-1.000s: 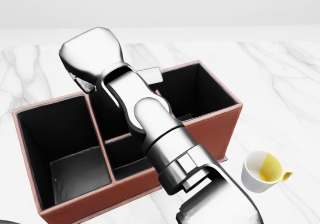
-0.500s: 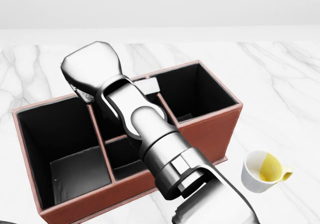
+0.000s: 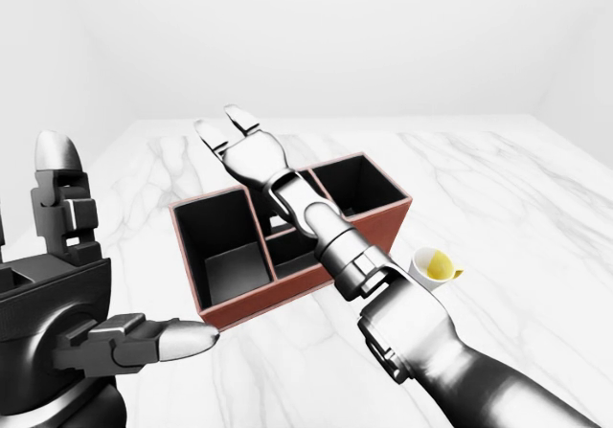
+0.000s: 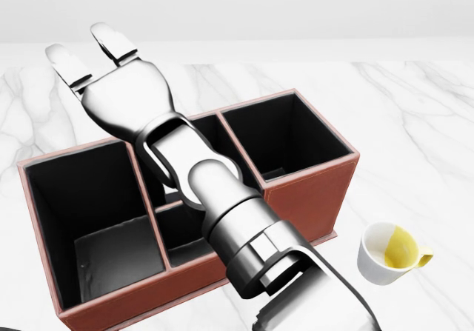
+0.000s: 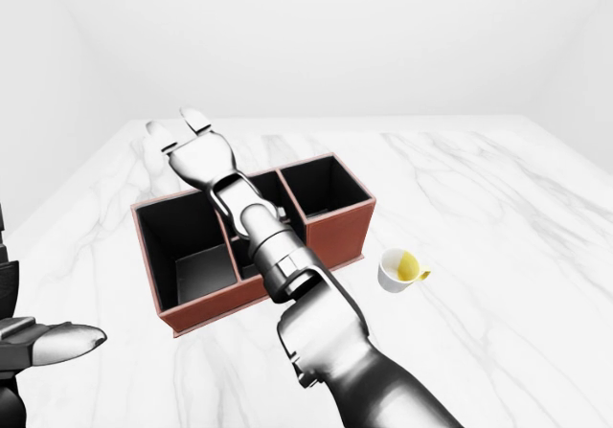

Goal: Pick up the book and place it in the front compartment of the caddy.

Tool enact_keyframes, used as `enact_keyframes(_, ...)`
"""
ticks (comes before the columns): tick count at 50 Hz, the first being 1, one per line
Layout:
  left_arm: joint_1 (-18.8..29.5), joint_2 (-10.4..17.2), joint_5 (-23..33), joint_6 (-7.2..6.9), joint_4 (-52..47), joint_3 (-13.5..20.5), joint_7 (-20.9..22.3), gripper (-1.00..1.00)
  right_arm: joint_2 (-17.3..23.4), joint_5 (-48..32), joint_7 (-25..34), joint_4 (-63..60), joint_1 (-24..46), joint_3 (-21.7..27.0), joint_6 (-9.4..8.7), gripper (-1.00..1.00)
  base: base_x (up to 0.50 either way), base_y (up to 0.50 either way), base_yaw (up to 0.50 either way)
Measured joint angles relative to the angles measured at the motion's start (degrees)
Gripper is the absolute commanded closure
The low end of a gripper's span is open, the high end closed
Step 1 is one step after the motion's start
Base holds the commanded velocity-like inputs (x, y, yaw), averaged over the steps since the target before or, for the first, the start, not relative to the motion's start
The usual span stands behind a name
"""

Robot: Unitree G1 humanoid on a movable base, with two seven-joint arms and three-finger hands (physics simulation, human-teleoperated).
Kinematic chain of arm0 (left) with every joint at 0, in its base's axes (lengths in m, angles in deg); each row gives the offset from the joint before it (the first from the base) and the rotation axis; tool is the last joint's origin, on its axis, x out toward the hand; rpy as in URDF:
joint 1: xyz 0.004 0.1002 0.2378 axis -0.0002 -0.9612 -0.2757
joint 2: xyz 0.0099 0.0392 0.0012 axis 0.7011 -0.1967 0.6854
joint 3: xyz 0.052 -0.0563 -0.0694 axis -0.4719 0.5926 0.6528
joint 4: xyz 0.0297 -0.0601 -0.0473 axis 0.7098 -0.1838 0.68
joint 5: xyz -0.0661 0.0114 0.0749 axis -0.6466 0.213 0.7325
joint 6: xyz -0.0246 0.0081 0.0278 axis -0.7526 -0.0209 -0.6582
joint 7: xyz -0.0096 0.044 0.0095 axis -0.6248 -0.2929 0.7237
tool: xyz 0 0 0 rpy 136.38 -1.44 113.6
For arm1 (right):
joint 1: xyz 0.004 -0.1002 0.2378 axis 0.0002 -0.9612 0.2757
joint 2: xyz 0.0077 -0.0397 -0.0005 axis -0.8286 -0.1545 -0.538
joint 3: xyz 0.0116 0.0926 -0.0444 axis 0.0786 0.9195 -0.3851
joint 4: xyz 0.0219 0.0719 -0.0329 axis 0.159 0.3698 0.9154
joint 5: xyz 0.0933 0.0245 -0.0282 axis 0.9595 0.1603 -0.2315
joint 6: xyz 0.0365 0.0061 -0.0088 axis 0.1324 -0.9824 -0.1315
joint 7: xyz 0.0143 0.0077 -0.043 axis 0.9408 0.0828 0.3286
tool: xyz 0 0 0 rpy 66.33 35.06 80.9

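Observation:
The red-brown caddy (image 4: 311, 198) with black insides stands on the marble table at the middle of the head view. It has a big left compartment, a right one, and a split middle one. My right hand (image 4: 85, 49) is open, its fingers stretched out above the caddy's upper left rim and holding nothing. My right forearm covers most of the middle compartments. Part of the white book shows in the caddy's middle compartment. My left hand (image 3: 129, 246) is open and empty at the lower left of the left-eye view, apart from the caddy.
A white cup (image 4: 386, 253) with yellow contents stands on the table (image 4: 415, 124) to the right of the caddy, near my right forearm. The table's far edge runs along the top of the head view.
My right hand has opened and its fingers now point up and left. The pale object seen beside the hand over the middle compartment is now down in it, still partly showing.

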Motion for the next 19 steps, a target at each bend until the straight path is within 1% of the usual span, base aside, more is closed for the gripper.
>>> enact_keyframes(7, 0.1, 0.0, -0.1, 0.0, 0.0, 0.1, 0.0, -1.0, -0.1, 0.0, 0.4, -0.7, 0.2, 0.0, 0.0, -1.0, 0.0, 0.0, 0.0)
enact_keyframes(11, 0.1, 0.1, -0.2, 0.0, 0.0, 0.2, 0.0, -1.0, 0.0, 0.6, 1.7, -2.0, 0.6, 0.3, 0.0, -1.0, 0.0, 0.0, 0.0)
enact_keyframes(15, 0.1, 0.1, -0.2, 0.0, 0.0, 0.3, 0.0, -1.0, 0.2, 2.0, 4.3, -4.3, 1.1, 0.9, 0.0, -1.0, 0.0, 0.0, 0.0)
enact_keyframes(19, 0.1, 0.0, -0.2, 0.0, 0.0, 0.3, 0.0, -1.0, 0.3, 4.8, 9.2, -8.9, 1.6, 1.7, 0.0, -1.0, 0.0, 0.0, 0.0)
